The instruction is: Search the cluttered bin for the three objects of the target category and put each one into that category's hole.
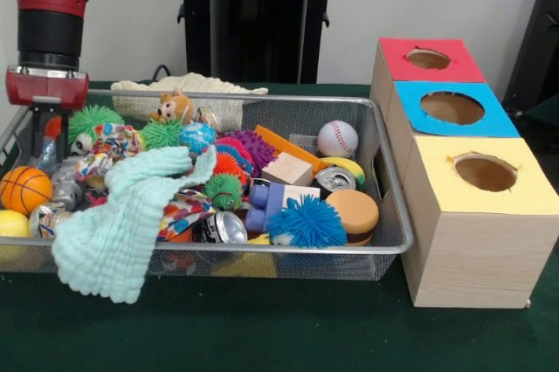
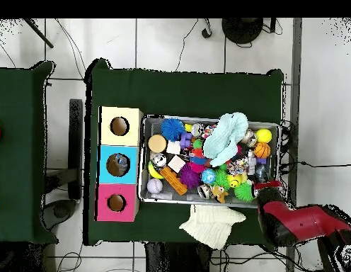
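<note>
No readable text

Cans in the bin and the three boxes carry no legible words, brands or numbers; can printing too small to make out.

Toy-crammed mesh bin beside three-holed box

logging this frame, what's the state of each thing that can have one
gripper: lowered into the bin's corner, fingers visible among clutter
mint cloth: draped over the bin's front rim, hanging outside
wire bin: full of clutter
cream cloth: on the table outside the bin
red, blue and yellow holes: open, something visible inside the blue one
silver can: lying on its side
</note>
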`<state>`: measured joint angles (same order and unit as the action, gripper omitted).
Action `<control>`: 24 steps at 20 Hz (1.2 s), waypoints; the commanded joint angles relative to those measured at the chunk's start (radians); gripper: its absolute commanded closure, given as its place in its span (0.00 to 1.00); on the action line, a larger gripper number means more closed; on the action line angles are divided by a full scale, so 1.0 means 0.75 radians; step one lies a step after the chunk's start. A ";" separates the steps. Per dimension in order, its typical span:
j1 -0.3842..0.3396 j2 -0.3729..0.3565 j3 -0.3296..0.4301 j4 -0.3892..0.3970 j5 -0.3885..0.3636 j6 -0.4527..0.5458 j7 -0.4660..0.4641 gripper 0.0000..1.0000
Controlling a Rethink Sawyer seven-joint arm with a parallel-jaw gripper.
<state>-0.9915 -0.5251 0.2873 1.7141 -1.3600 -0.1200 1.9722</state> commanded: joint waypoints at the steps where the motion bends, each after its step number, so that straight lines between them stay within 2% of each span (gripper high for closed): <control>1: 0.006 -0.001 -0.030 0.005 -0.039 0.155 -0.011 1.00; 4: 0.052 -0.060 -0.051 0.051 0.010 0.167 0.011 1.00; 12: 0.124 -0.265 0.009 0.237 0.240 0.301 0.036 1.00; 16: 0.260 -0.309 -0.078 0.243 0.293 0.256 0.138 1.00; 22: 0.300 -0.380 -0.059 0.318 0.427 0.293 0.126 1.00; 24: 0.315 -0.405 -0.030 0.334 0.502 0.321 0.127 1.00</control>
<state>-0.7775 -0.7574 0.2256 1.8737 -1.0944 0.0049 1.9722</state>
